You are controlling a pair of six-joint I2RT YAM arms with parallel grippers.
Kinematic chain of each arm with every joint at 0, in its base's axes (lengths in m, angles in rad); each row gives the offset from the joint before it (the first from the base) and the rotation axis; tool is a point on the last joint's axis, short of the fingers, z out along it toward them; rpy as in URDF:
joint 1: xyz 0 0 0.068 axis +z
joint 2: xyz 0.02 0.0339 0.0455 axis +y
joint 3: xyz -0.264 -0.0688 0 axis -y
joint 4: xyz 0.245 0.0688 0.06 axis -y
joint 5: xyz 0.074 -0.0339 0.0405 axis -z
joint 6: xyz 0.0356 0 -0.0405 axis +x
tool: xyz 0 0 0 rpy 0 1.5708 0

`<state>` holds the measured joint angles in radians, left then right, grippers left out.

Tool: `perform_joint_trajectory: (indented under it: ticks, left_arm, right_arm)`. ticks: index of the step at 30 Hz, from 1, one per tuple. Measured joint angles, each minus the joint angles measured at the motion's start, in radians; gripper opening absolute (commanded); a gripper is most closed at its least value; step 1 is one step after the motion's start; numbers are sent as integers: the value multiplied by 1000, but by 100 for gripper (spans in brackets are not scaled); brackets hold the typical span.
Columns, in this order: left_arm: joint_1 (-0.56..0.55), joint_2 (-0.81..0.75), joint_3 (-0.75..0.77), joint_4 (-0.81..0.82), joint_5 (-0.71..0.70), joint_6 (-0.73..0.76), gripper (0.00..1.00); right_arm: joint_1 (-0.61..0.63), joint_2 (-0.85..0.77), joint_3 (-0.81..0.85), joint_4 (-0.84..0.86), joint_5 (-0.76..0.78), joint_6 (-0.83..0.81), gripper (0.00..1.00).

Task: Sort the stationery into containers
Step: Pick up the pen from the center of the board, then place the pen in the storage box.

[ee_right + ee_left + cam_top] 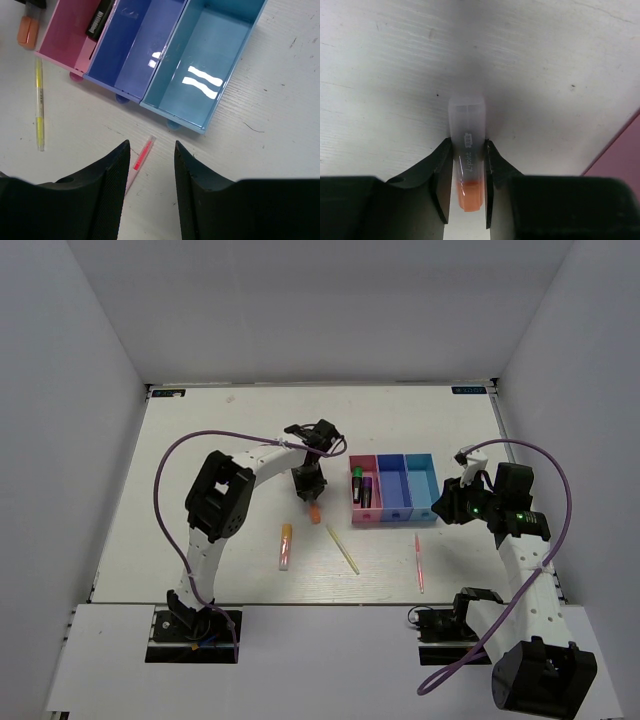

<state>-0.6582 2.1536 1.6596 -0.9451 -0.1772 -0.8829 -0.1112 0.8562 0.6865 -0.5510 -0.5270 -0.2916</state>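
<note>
My left gripper [311, 502] is shut on a short marker with an orange cap [315, 513], just left of the pink bin [357, 512]. In the left wrist view the gripper [468, 145] clamps the marker's clear body [468, 125]. The pink, dark blue [394, 490] and light blue [425, 485] bins stand in a row. Green-capped [357, 485] and purple-capped [367, 490] markers lie in the pink bin. An orange-pink highlighter [285, 545], a yellow pen [342, 549] and a pink-red pen [419, 562] lie on the table. My right gripper [443, 508] is open and empty, over the pink-red pen's tip [141, 157].
White walls enclose the table [200, 470] on three sides. In the right wrist view the light blue bin [235, 65] and the dark blue bin [135, 50] hold nothing, and the yellow pen [39, 107] lies at the left.
</note>
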Motion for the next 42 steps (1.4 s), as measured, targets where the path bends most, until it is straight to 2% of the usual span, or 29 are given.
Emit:
perform_joint_trajectory:
  ticks: [1,2,3,4,5,6,7,8,16,20,24,25,30,31,33,34,39,40,41,42]
  left_arm:
    - [-4,-3,0,2,-1,5,0]
    - [-10,-8,0,3,-4,11,0]
    - [-19,-16,0,4,-8,20,0]
    - [-29,-28,0,5,-12,27,0]
    - [-43,-46,2,8,-16,34,0]
    - [-60,-68,4,17,-18,46,0]
    - [-77,-92,11,34,-16,59,0]
    - [-90,-112,22,50,-9,69,0]
    - [-156,-132,256,241,145,117,0]
    - [-164,-63,301,352,234,116,6]
    - [-169,27,320,412,283,111,15]
    - [-170,46,320,417,292,108,21]
    - [-172,105,321,422,310,106,38]
    - [-172,109,321,422,311,107,46]
    - [-172,111,321,423,312,103,51]
    - [-172,111,321,423,313,106,51]
    - [-172,111,323,423,314,116,49]
    - [-172,109,323,422,313,119,43]
    - [-172,108,323,422,313,122,16]
    - [-172,102,319,423,313,126,4]
  right_arm:
    - [0,0,0,0,0,0,45]
    - [0,0,0,0,-1,0,56]
    - [0,0,0,0,-2,4,60]
    - [0,0,0,0,-2,4,60]
    - [-1,0,0,0,-2,3,52]
    - [-1,0,0,0,-3,0,35]
    - [-1,0,0,1,-3,-7,12]
    - [-1,0,0,0,-6,-6,0]
    - [-1,-13,0,0,-6,0,0]
    - [-1,-14,0,0,-4,2,5]
    - [-1,-14,0,0,-3,5,17]
    - [-1,-14,0,0,-3,3,28]
    - [-3,-16,0,0,-3,3,37]
    - [-5,-17,0,0,-3,3,44]
    - [-6,-18,0,0,-3,2,47]
    - [-6,-18,0,0,-3,1,50]
    - [-6,-18,0,0,-5,0,51]
    - [-6,-18,0,0,-5,0,51]
    - [-6,-18,0,0,-6,0,45]
    - [-6,-18,0,0,-6,-2,38]
